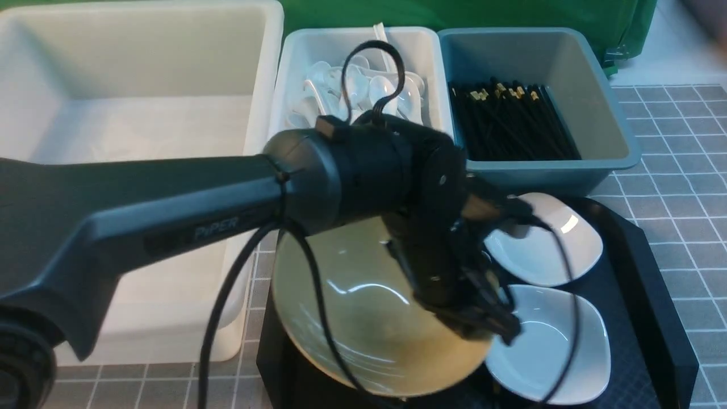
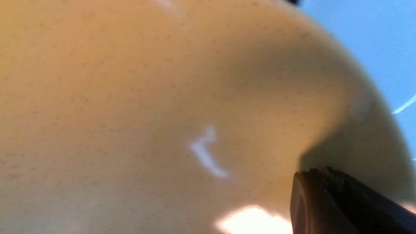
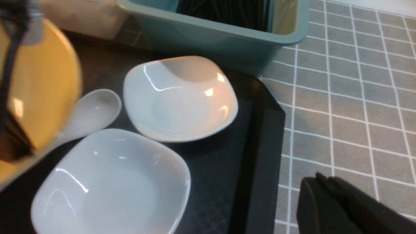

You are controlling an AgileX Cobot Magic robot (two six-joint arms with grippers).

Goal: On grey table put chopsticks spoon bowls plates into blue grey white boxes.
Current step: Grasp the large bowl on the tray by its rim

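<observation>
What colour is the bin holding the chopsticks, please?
Blue-grey bin; clearest in the front view.

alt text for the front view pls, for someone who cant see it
The robot's left arm reaches across a yellow bowl on a black tray, its tool low at the bowl's right edge beside two white dishes. Behind stand a large white tub, a pale bin of white spoons and a blue-grey bin of black chopsticks.

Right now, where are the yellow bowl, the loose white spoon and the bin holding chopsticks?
yellow bowl (image 1: 363, 318): front view, its inner floor.
white spoon (image 3: 95, 109): right wrist view, its scoop.
blue-grey bin (image 1: 590, 113): front view, its right inner wall.
</observation>
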